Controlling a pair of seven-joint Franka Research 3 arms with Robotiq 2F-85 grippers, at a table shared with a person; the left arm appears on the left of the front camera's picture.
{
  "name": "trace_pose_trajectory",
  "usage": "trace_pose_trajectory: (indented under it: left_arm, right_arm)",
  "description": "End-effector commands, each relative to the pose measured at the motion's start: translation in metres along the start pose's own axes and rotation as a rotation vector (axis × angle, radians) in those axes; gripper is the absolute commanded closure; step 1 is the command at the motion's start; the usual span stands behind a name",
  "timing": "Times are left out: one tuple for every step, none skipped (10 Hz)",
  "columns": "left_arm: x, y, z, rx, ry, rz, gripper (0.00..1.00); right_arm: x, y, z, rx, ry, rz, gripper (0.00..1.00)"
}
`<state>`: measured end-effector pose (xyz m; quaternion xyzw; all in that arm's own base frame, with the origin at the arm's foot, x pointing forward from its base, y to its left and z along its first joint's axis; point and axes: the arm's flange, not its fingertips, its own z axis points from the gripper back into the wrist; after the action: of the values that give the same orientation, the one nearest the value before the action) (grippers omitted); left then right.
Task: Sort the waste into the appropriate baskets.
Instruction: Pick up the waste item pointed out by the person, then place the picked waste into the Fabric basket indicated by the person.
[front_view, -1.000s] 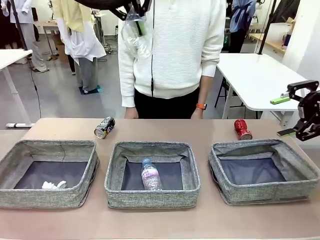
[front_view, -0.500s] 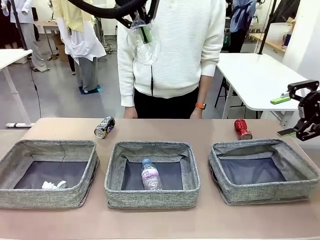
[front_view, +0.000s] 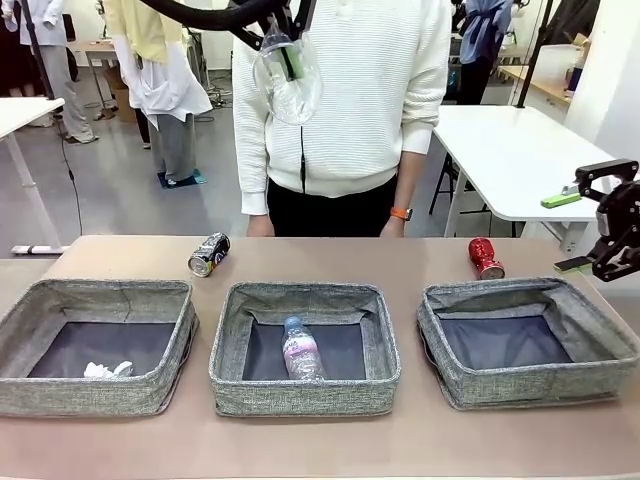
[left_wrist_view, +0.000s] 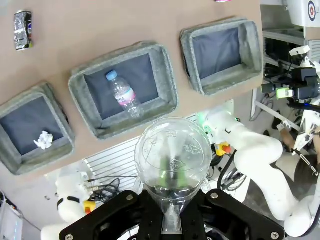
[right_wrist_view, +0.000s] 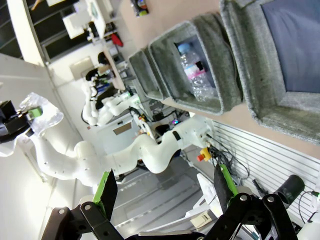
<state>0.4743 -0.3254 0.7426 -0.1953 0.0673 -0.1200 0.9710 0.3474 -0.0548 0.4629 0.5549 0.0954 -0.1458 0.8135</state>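
Note:
High above the table, in front of the person's chest, my left gripper (front_view: 288, 60) is shut on the clear plastic cup (front_view: 288, 92). The left wrist view looks down through that cup (left_wrist_view: 172, 145), with the gripper (left_wrist_view: 172, 175) clamped on its wall. The three grey baskets lie below: left basket (front_view: 100, 395) holds the paper ball (front_view: 107, 371), middle basket (front_view: 300, 395) holds the bottle (front_view: 300, 350), right basket (front_view: 530, 385) has nothing in it. A black-silver can (front_view: 208, 254) and a red can (front_view: 485, 258) lie on the table behind them. My right gripper (front_view: 568, 232) hangs open at the right edge.
A person in a white sweater stands at the far side of the table, hands low behind its edge. A white table stands at the back right. The strip of table in front of the baskets is bare. In the right wrist view, the open right gripper (right_wrist_view: 165, 187) faces the basket fronts.
My left gripper has carried the cup a little to the right, above the middle of the table. The right arm, the cans and the baskets have stayed put.

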Motion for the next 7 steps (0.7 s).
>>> trace_pose_trajectory:
  left_arm:
    - [-0.0019, 0.0001, 0.0033, 0.005, -0.015, 0.003, 0.95]
    - [-0.0019, 0.0001, 0.0033, 0.005, -0.015, 0.003, 0.95]
    - [-0.0019, 0.0001, 0.0033, 0.005, -0.015, 0.003, 0.95]
    - [-0.0019, 0.0001, 0.0033, 0.005, -0.015, 0.003, 0.95]
    - [-0.0019, 0.0001, 0.0033, 0.005, -0.015, 0.003, 0.95]
    - [-0.0019, 0.0001, 0.0033, 0.005, -0.015, 0.003, 0.95]
    - [-0.0019, 0.0001, 0.0033, 0.005, -0.015, 0.003, 0.95]
  right_arm:
    - [-0.0013, 0.0034, 0.0018, -0.004, 0.009, -0.013, 0.0]
    - [-0.0013, 0.0034, 0.0018, -0.004, 0.009, -0.013, 0.0]
    - [-0.0013, 0.0034, 0.0018, -0.004, 0.009, -0.013, 0.0]
    - [-0.0013, 0.0034, 0.0018, -0.004, 0.009, -0.013, 0.0]
    - [-0.0013, 0.0034, 0.0018, -0.004, 0.009, -0.013, 0.0]
    - [-0.0013, 0.0034, 0.0018, -0.004, 0.009, -0.013, 0.0]
    - [-0.0013, 0.0034, 0.0018, -0.004, 0.009, -0.013, 0.0]
